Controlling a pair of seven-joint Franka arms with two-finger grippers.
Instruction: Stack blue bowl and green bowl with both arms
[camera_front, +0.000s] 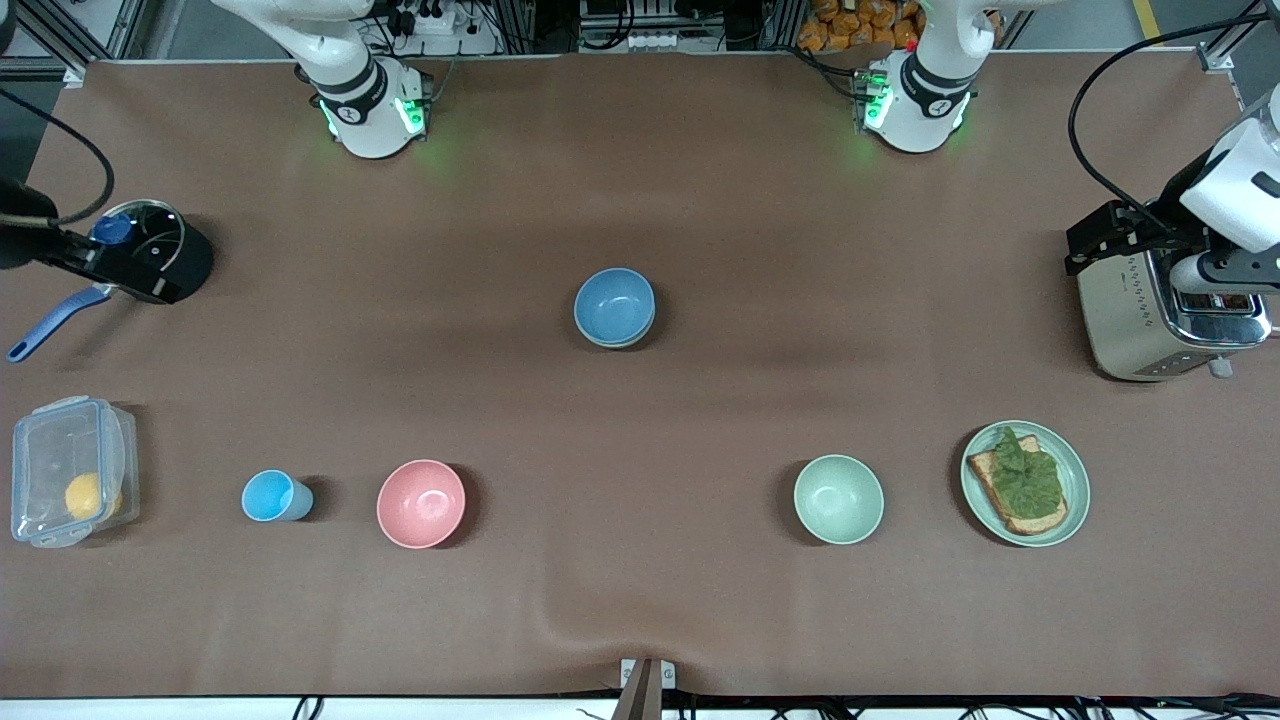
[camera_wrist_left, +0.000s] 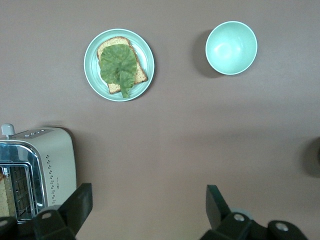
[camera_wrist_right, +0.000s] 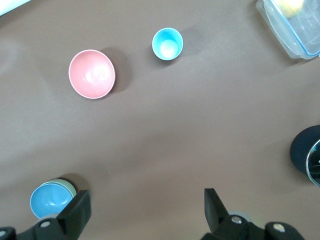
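The blue bowl (camera_front: 614, 305) is seen nested inside a green bowl (camera_wrist_right: 68, 187) at the table's middle, so the stack is judged done. Both are round, matte and plain. A second, like sage bowl (camera_front: 838, 498) is left nearer the camera, beside the toast plate (camera_front: 1072, 468). The left gripper (camera_wrist_left: 147, 207) is held wide and empty over the toaster (camera_front: 1140, 320), the right gripper (camera_wrist_right: 145, 207) likewise over the pot (camera_front: 165, 262), both kept clear of the stack.

The left gripper (camera_wrist_left: 147, 210) is held high above the table, fingers spread wide and nothing gripped. The right gripper (camera_wrist_right: 146, 212) is likewise raised, open-fingered and empty.
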